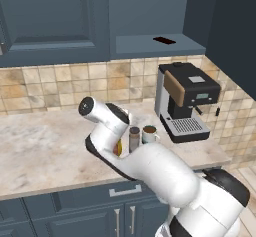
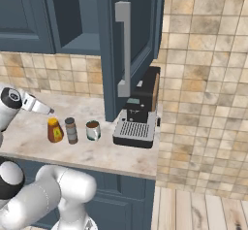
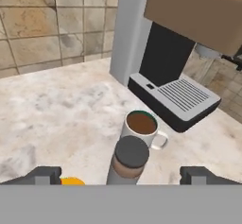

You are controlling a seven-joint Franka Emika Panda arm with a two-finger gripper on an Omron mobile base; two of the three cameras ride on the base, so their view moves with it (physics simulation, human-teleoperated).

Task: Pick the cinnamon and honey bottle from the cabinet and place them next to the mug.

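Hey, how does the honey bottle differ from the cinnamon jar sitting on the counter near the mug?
The honey bottle is amber-orange with a tapered top and a yellow label; the cinnamon jar is a slim brown cylinder with a flat grey cap. The honey bottle looks wider at its base, the cinnamon jar narrower. The cinnamon jar stands right beside the mug; the honey bottle stands on the jar's far side. Both stand upright on the counter, neither held.

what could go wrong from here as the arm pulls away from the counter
The open gripper is up clear of the cinnamon, but a low sideways pull-back could tip it into the mug, which stands close by, full of dark liquid. The honey bottle stands just beside the cinnamon; a fingertip near it might knock it over.
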